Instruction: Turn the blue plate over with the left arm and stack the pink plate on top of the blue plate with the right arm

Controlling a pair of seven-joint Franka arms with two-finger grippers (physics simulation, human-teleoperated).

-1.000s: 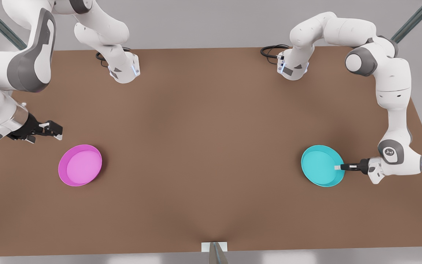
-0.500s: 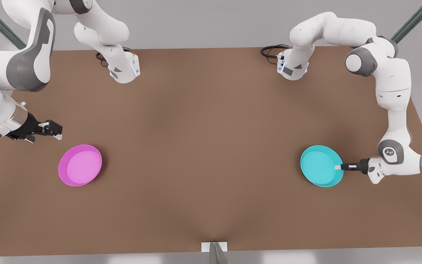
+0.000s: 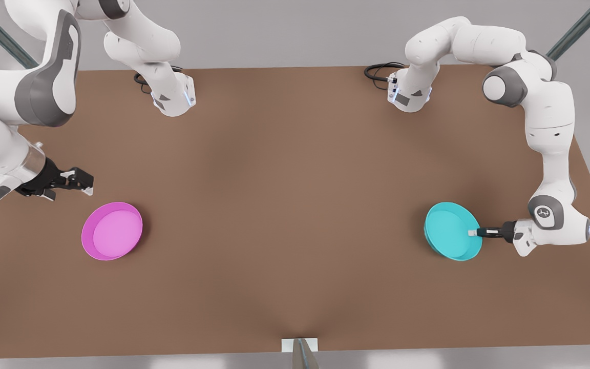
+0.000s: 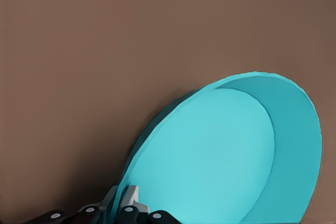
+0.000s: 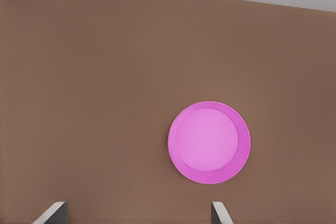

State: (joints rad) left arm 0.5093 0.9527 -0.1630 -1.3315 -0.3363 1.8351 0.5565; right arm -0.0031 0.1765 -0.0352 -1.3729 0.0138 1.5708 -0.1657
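On the table [image 3: 285, 215], left tool [image 3: 473, 233] grips the tilted blue plate [image 3: 448, 230]; right tool [image 3: 86, 183] hangs spread near the pink plate [image 3: 112, 230].

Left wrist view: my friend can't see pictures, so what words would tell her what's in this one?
The left claw is shut on the rim of the blue plate, which is tilted up on edge with its inside facing the camera. Behind it is a plain brown table.
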